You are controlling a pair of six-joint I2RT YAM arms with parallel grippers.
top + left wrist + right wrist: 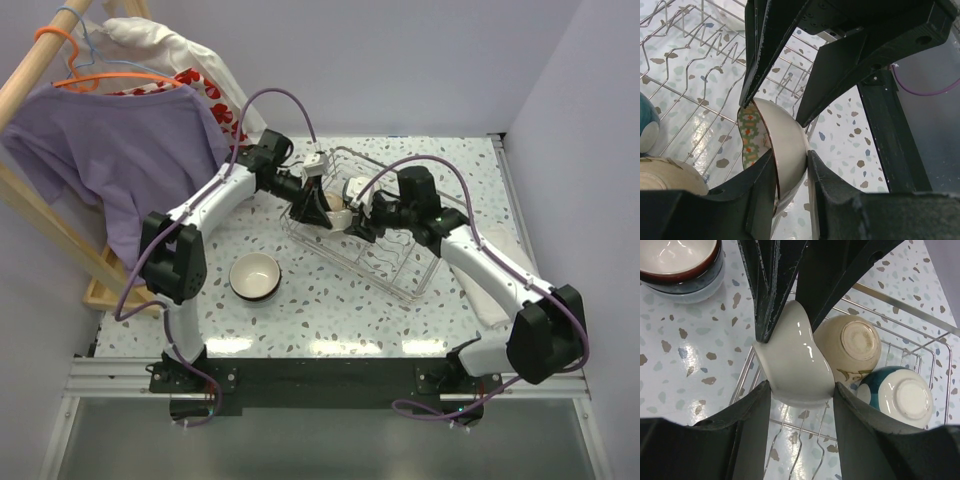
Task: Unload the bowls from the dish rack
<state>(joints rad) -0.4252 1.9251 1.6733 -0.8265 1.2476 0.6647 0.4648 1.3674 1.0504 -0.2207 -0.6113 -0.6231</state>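
I read the right gripper [800, 390] clamped across the white bowl [795, 365], held over the left end of the dish rack [425, 270]; left gripper [790, 165] pinches the same bowl from the other side. Tan bowl [850, 345] and teal-and-white bowl [900, 395] lie upturned in the rack. Stacked bowls [255, 275] sit on the table [330, 310], left of the rack
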